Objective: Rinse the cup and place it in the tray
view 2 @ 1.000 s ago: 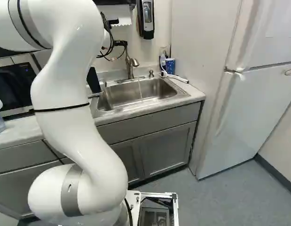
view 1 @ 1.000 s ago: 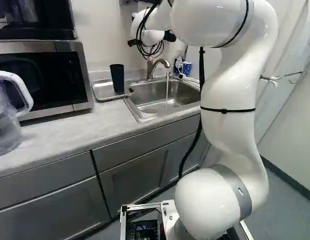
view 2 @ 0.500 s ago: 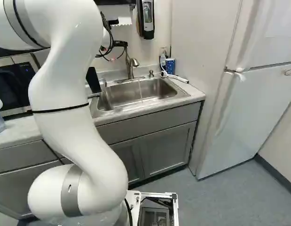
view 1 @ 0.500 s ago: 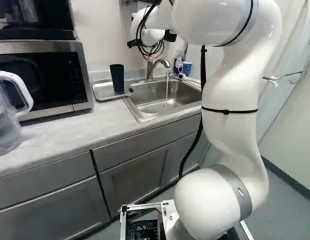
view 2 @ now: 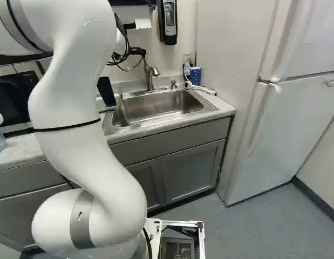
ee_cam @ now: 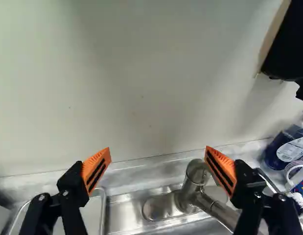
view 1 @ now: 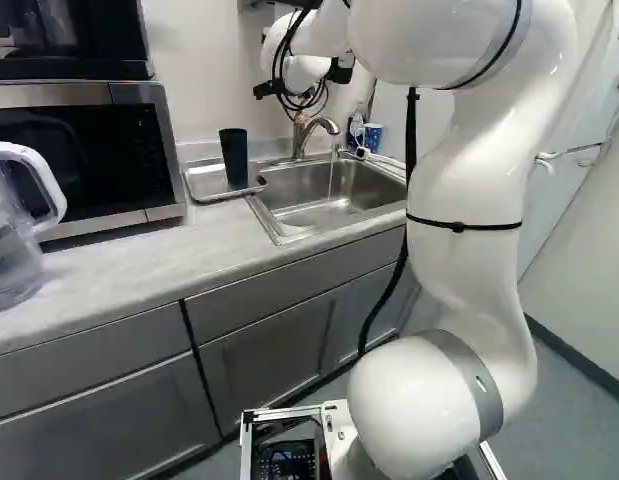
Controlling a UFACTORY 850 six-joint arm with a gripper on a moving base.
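Left base view: cup [view 1: 233, 157] stands on tray [view 1: 203, 184].

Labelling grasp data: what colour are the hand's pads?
Orange with black stripes, clearest in wrist view: pads.

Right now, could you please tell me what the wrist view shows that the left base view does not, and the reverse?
Only the wrist view: the orange pads of the open gripper, and the black fixture on the wall.

Only the left base view: the dark cup upright on the tray, the water stream, the clear pitcher and the grey cabinets.

Both: the faucet, parts of the tray and the sink, the blue bottle and the blue patterned cup.
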